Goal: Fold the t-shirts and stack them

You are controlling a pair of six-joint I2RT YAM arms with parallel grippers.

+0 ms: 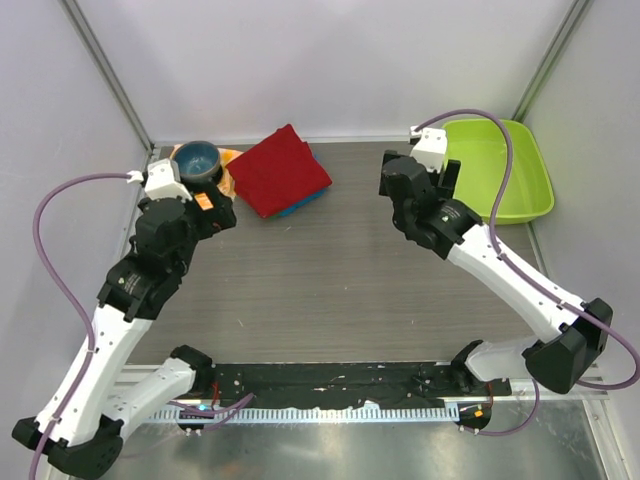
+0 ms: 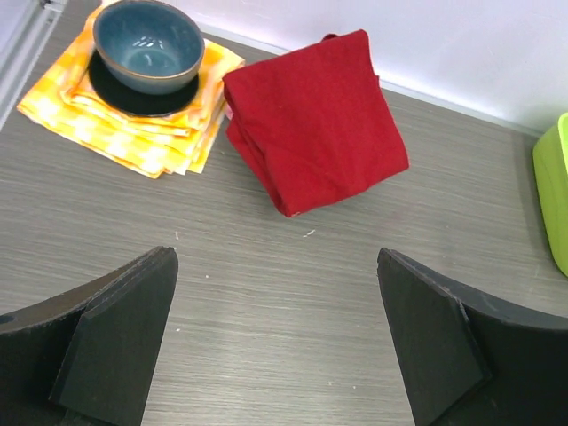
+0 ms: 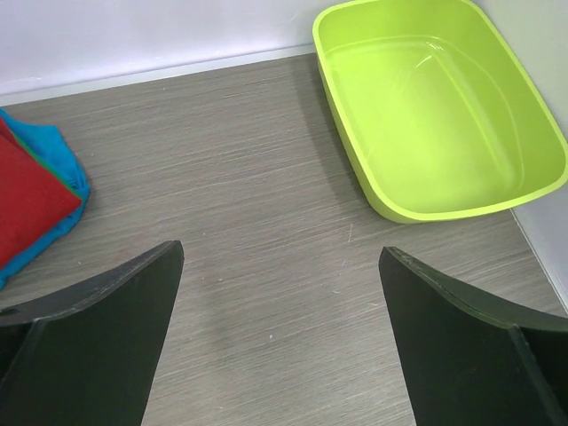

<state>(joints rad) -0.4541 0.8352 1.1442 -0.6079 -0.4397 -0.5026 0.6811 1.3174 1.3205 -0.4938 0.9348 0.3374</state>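
Grey wood-grain table, white walls. Folded dark red cotton t-shirt lies atop blue cotton t-shirt, far side, left of centre. My left gripper and right gripper are both spread wide, empty. Shirts look soft, light, floppy; I'd pinch the thick folded edge.

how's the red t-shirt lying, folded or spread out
Folded. The red t-shirt is a compact square with layered edges, lying on top of the blue t-shirt, whose edge peeks out beneath it.

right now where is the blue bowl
In the top view the blue bowl sits at the table's far left corner, on a dark plate over the orange checked cloth, just left of the folded red t-shirt.
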